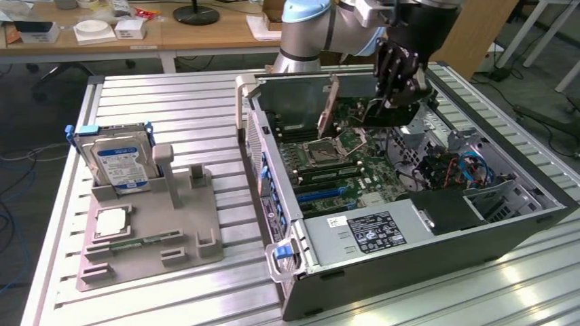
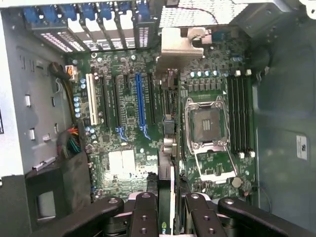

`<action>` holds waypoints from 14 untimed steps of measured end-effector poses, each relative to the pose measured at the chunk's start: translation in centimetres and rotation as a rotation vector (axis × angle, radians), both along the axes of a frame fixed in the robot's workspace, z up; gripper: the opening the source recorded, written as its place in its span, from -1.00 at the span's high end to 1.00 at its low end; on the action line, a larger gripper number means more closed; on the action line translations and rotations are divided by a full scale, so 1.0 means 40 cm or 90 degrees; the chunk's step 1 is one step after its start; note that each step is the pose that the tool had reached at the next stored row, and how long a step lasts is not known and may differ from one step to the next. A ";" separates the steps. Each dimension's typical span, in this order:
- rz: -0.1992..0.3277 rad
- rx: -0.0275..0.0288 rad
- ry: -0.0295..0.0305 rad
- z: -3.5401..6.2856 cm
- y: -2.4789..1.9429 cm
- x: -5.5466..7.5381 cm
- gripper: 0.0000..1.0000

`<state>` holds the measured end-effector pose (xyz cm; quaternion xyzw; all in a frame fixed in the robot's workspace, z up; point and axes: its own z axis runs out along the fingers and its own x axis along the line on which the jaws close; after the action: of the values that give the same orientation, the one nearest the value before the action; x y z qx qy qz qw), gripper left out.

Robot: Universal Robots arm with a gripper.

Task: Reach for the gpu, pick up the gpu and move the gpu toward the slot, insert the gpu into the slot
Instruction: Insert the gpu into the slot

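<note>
On the exterior view's left, a grey holder (image 1: pixel 195 234) lies on the slatted metal table (image 1: pixel 181 109). A blue-labelled hard drive (image 1: pixel 118 159) stands upright at the holder's far end, with a square processor chip (image 1: pixel 111 222) and a small green memory stick (image 1: pixel 136 242) lying flat nearer the camera. Just beside the holder, toward the middle, the open computer case (image 1: pixel 490 238) lies on its side with its motherboard (image 1: pixel 363 163) facing up.

Inside the case, at its far end, the gpu (image 1: pixel 330 109) stands on edge over the motherboard, its lower edge close to the empty processor socket (image 1: pixel 324 148). The gripper (image 1: pixel 399 92) reaches down into the case and has the card pinched between its black fingers (image 1: pixel 392 68).

In the wrist view the gpu (image 2: pixel 168 98) shows edge-on, clamped in the gripper (image 2: pixel 168 210), and runs between the blue slot (image 2: pixel 140 98) and the processor socket (image 2: pixel 207 123), its silver bracket (image 2: pixel 180 44) held up clear of the case's rear openings. Its edge does not sit in a slot.

Toward the exterior view's right, blue cables (image 1: pixel 471 170) lie in the case, near the labelled power supply (image 1: pixel 376 232)
</note>
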<state>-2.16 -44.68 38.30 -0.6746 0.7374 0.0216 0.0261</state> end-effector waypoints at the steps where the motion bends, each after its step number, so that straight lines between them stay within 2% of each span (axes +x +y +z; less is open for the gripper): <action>1: 0.007 0.0000 0.0000 -0.001 0.000 0.000 0.48; 4: 0.013 -0.0009 0.0000 -0.004 0.000 0.000 0.48; 5: 0.013 -0.0050 -0.0017 -0.004 0.000 -0.001 0.48; 7: 0.013 -0.0198 -0.0037 -0.005 0.001 -0.001 0.48; 8: 0.013 -0.0248 -0.0059 -0.006 0.002 -0.001 0.48; 9: 0.013 -0.0276 -0.0091 -0.008 0.002 -0.001 0.48; 14: 0.014 -0.0284 -0.0212 -0.025 0.005 -0.010 0.48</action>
<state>-2.54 -44.49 37.32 -0.6832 0.7299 -0.0058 0.0231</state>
